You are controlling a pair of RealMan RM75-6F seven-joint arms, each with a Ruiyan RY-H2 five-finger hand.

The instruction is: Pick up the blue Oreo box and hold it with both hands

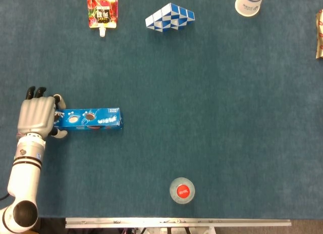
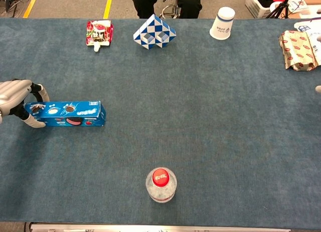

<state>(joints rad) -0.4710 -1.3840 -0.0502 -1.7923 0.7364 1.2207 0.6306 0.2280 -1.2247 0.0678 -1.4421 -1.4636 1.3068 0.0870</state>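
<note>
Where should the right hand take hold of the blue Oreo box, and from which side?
Probably at its free right end. The blue Oreo box lies flat, long axis left to right, and the left hand already wraps its left end, fingers on both long faces. Approaching from the right looks unobstructed.

No legible text on anything
</note>
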